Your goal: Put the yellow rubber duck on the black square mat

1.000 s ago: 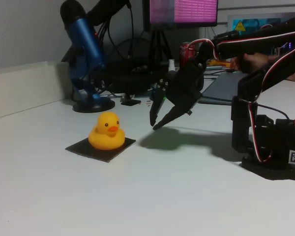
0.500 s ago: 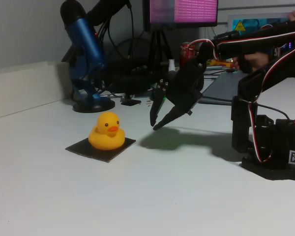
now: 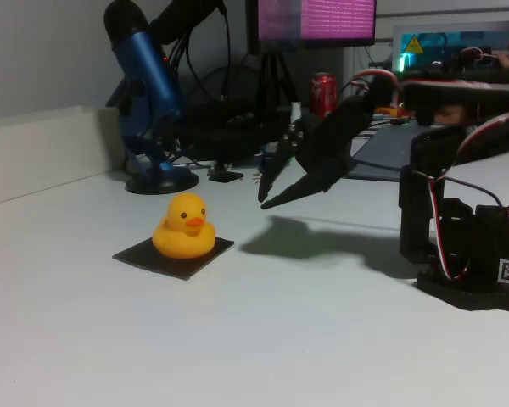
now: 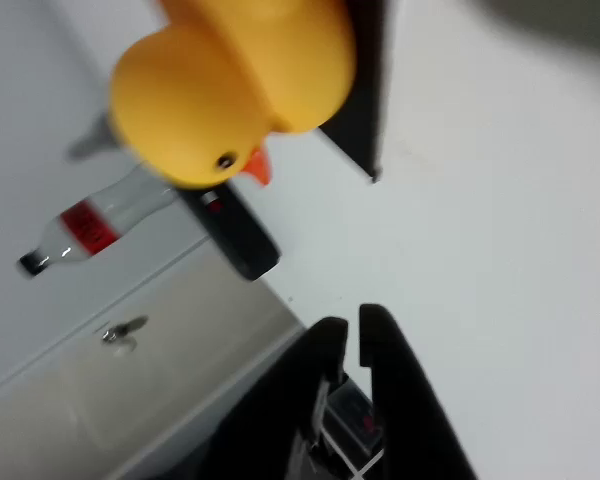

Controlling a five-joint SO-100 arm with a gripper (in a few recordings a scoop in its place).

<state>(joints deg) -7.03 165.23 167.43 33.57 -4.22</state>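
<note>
Duck (image 3: pixel 185 225) is glossy yellow rubber with a round head, orange beak and black dot eye. It sits upright on the mat (image 3: pixel 144 254), a thin flat matte black square on the smooth white table (image 3: pixel 237 339). In the wrist view the duck (image 4: pixel 230 85) appears inverted, with the mat's edge (image 4: pixel 362 100) dark behind it.

My gripper (image 3: pixel 265 192) is matte black plastic with tapered fingers, hanging in the air to the right of the duck, well apart from it and holding nothing. Jaws nearly closed: the wrist view shows my gripper (image 4: pixel 348 327) with just a thin slit between the tips.

Versus half a second ago: my gripper has lifted and tilted flatter, tips still pointing toward the duck. Duck and mat unchanged.
</note>
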